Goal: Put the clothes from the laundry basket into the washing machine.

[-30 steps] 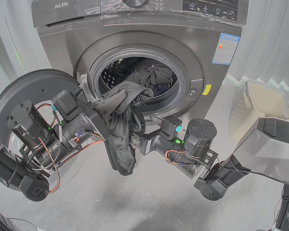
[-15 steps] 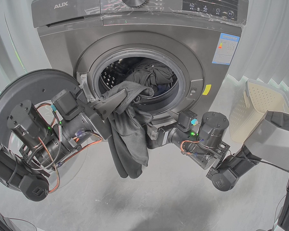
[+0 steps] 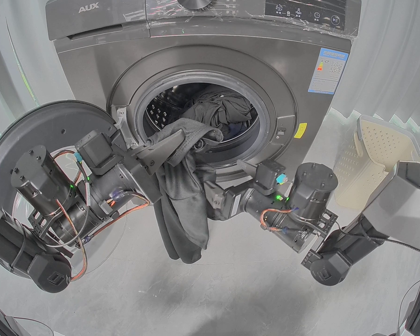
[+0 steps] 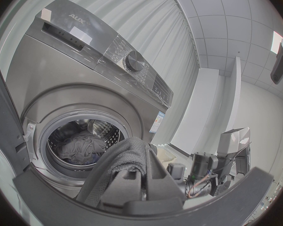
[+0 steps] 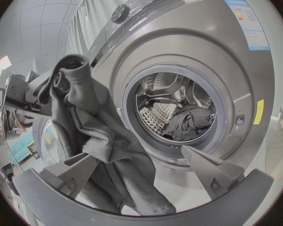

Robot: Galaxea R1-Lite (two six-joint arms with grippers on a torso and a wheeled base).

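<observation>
In the head view, a dark garment (image 3: 186, 201) is held by the left gripper (image 3: 175, 143) just in front of the open washing machine (image 3: 196, 57). In the left wrist view, its fingers (image 4: 160, 176) are seen clamped on it. In the right wrist view, the fingers (image 5: 210, 170) of the right gripper (image 5: 138, 153) are spread apart, and one is touched by the dark garment.

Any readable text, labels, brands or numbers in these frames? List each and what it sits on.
Brand logo, on the detergent drawer of the washing machine: legible lettering, a maker's mark, not quoted.
Blue and white label, machine front: print too small to read.
Yellow sticker, beside the door opening: no legible text.
Control panel: icons and small print under film, unreadable.
</observation>
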